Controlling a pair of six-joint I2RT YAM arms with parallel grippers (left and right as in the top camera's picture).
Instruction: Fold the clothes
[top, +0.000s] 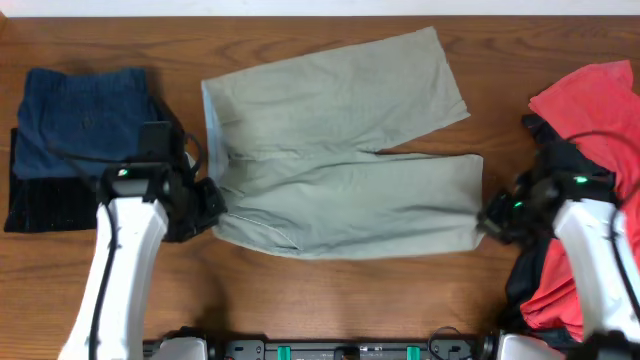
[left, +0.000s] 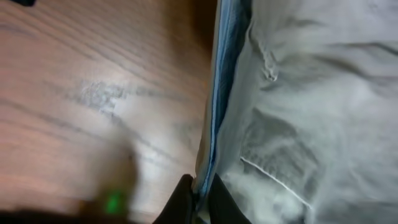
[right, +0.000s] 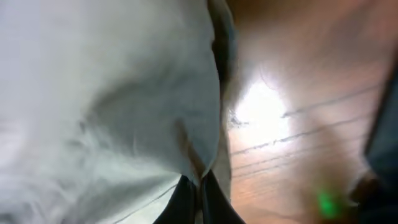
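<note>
Pale khaki-green shorts are spread out, the near side lifted off the wooden table, waistband to the left, legs to the right. My left gripper is shut on the near end of the waistband; the left wrist view shows its black fingers pinching the blue-lined waistband edge. My right gripper is shut on the hem corner of the near leg; the right wrist view shows its fingers clamped on the pale fabric.
A navy garment lies folded on a black one at the far left. A red garment and shiny black fabric are heaped at the right edge under my right arm. Bare wooden table lies in front.
</note>
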